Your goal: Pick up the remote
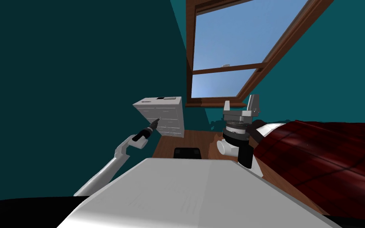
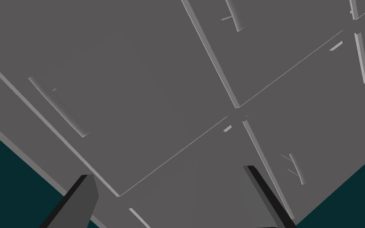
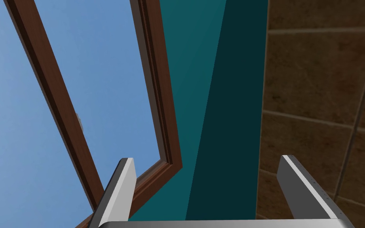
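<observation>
Remote: a small, flat, dark remote (image 1: 160, 97) lies on the top of the chest of drawers, at about 11 o'clock from me; it is too small to make out further.
Beside it: a pale flat thing (image 1: 171, 97) lies on the same top, just at the remote's 3 o'clock.
Chest of drawers: a white, boxy chest of drawers (image 1: 172, 120) stands against the teal wall, at 9 o'clock of the brown-framed window (image 1: 225, 70).
Left hand: the left hand (image 1: 157, 119) (image 2: 166, 172) reaches out toward 11 o'clock and is at the chest's front, below the top where the remote lies. Its fingers are spread apart and empty; I cannot tell if the tips touch the front.
Drawer fronts: flat grey drawer fronts (image 2: 138, 91) with thin bar handles (image 2: 59, 107) lie straight ahead of the left hand's fingers.
Right hand: the right hand (image 1: 240, 99) (image 3: 206, 158) is raised at 1 o'clock, fingers pointing up, spread apart and empty.
Bed: a bed with a dark red cover (image 1: 328, 158) lies at 3 o'clock.
Floor: a brown wooden floor (image 1: 201, 138) shows between chest and bed.
</observation>
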`<state>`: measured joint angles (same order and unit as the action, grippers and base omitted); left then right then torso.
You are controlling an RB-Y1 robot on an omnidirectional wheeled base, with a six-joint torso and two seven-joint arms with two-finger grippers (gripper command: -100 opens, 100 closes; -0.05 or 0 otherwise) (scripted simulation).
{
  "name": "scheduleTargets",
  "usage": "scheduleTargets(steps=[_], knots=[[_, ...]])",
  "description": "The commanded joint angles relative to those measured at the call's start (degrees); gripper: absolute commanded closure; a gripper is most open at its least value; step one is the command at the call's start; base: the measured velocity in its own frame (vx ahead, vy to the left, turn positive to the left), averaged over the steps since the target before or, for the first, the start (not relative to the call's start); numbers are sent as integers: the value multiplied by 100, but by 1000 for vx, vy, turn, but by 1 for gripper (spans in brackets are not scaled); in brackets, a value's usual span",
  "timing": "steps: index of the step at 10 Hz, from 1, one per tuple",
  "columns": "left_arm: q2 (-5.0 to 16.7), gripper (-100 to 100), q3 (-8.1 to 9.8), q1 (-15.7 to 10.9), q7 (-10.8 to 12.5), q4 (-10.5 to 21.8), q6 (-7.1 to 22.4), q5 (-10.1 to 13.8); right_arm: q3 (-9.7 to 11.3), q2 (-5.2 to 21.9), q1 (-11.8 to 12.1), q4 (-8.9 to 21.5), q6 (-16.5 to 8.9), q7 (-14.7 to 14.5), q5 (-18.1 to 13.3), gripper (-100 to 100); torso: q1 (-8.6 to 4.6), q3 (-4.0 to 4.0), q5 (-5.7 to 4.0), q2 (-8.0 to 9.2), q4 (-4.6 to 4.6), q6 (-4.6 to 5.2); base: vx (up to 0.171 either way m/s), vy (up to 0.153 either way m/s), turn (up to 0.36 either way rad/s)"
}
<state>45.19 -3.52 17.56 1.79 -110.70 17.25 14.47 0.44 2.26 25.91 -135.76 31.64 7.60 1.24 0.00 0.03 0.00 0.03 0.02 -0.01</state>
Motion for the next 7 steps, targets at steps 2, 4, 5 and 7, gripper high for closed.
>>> scheduleTargets(steps=[2,4,5,7], knots=[[360,-100,31,-199,-68,246,407,285,0,0,0,0,0,0,0,0,0,-1,1,-2,-1,0,-7,-6,-31],[421,-100,31,-199,-68,246,644,285,0,0,0,0,0,0,0,0,-1,-2,0,-4,-1,0,-4,-3,-23],[694,-100,66,-362,-133,462,854,555,0,0,0,0,0,0,0,0,0,-2,1,-4,-1,-1,-5,-11,-62],[769,-100,66,-362,-133,462,1110,555,0,0,0,0,0,0,0,0,-3,-3,0,-5,-1,0,-2,-5,-30]])
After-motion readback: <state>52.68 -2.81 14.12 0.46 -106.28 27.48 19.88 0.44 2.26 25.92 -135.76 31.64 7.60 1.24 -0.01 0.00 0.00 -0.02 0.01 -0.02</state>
